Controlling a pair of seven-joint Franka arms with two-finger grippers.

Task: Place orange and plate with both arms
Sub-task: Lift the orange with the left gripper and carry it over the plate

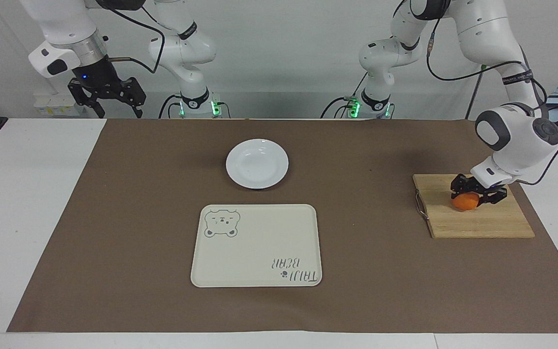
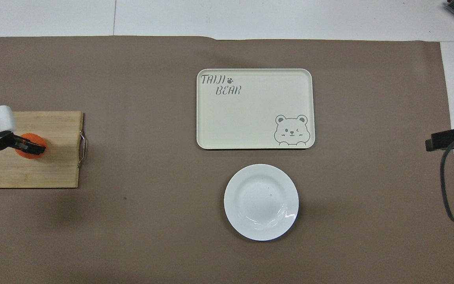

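The orange (image 1: 465,203) lies on a wooden cutting board (image 1: 477,225) at the left arm's end of the table. My left gripper (image 1: 475,198) is down on the board with its open fingers on either side of the orange. In the overhead view one finger of the left gripper (image 2: 34,148) crosses the orange (image 2: 30,156). The white plate (image 1: 257,163) sits empty on the brown mat near the robots, mid-table; it also shows in the overhead view (image 2: 261,202). My right gripper (image 1: 119,114) is open and waits raised over the right arm's end of the table.
A cream rectangular tray (image 1: 256,245) with a bear drawing lies empty just farther from the robots than the plate. The board (image 2: 53,169) has a metal handle on its edge toward the table's middle. A brown mat (image 1: 114,218) covers most of the table.
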